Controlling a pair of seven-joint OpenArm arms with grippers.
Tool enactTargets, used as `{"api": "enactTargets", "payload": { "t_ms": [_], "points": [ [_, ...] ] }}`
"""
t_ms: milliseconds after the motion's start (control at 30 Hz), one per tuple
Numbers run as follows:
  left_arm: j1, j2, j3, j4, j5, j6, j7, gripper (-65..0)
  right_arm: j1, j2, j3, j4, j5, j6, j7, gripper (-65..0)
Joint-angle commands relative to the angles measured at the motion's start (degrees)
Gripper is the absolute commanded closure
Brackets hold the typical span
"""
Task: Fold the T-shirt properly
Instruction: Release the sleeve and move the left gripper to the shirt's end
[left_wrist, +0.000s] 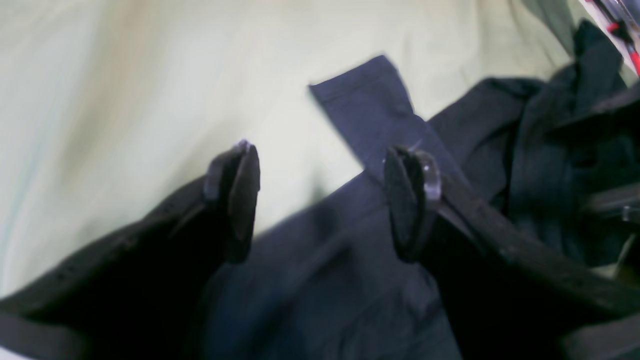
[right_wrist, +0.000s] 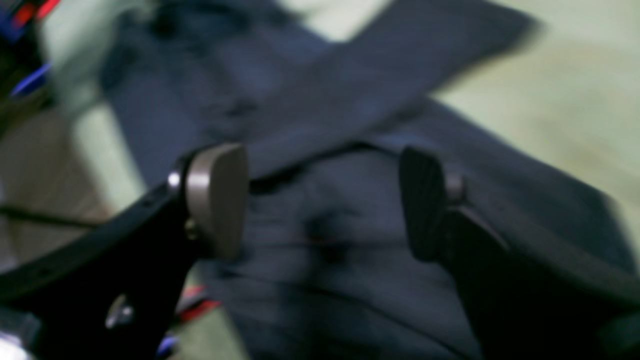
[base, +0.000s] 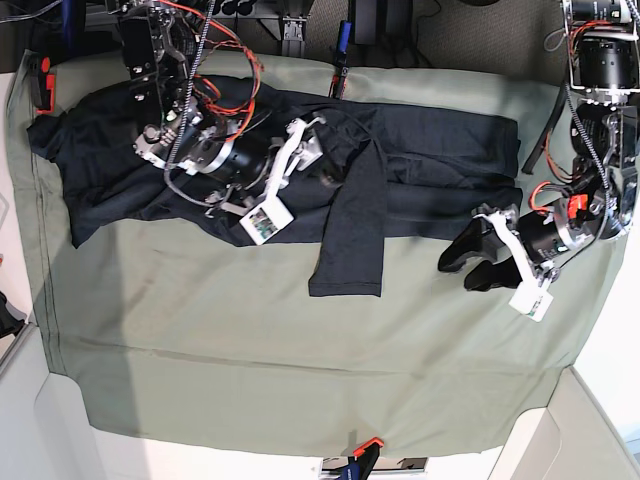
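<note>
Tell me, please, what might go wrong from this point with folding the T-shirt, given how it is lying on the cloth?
1. One sleeve hangs down across the green table cloth beyond the body's lower edge; folding the T-shirt now would likely trap it crooked.
2. Both the left gripper and the right gripper are open and hold nothing, so a careless regrasp could pinch several bunched layers.
3. The fabric near the left arm looks crumpled, which may leave wrinkles.

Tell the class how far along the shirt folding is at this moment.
Done: the T-shirt lies as a long band across the green cloth, one sleeve crossing it and hanging toward the near side. In hand: nothing; the left gripper and the right gripper are open above the fabric. Left: tucking that sleeve in and folding the body into a compact stack.
</note>
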Motion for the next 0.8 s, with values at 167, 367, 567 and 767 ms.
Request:
{"api": "enactTargets", "payload": {
  "t_ms": [167,367,567,767],
  "points": [
    [-9.88,7.52,10.49,-11.26,15.15,0.28,-7.63,-41.7,0.59,0.02,14.23,1.07,1.31,-0.22,0.63,-45.3],
    [-17.05,12.2,12.7,-25.68,22.56,2.64,-10.21,-41.7,-1.31,3.21,21.51,1.07,6.67,-0.15,0.11,-45.3],
    [-17.86,12.39,12.72,-27.87,22.21,2.64,-10.16,-41.6,-2.25,6.62,21.66,1.07,7.43,-0.17,0.22,-45.3],
    [-16.81,14.88,12.72,-27.8,20.79,-0.3,-6.75,-30.9,-2.23,6.64,21.66,1.07,7.69,-0.2,0.31,-45.3]
  ]
}}
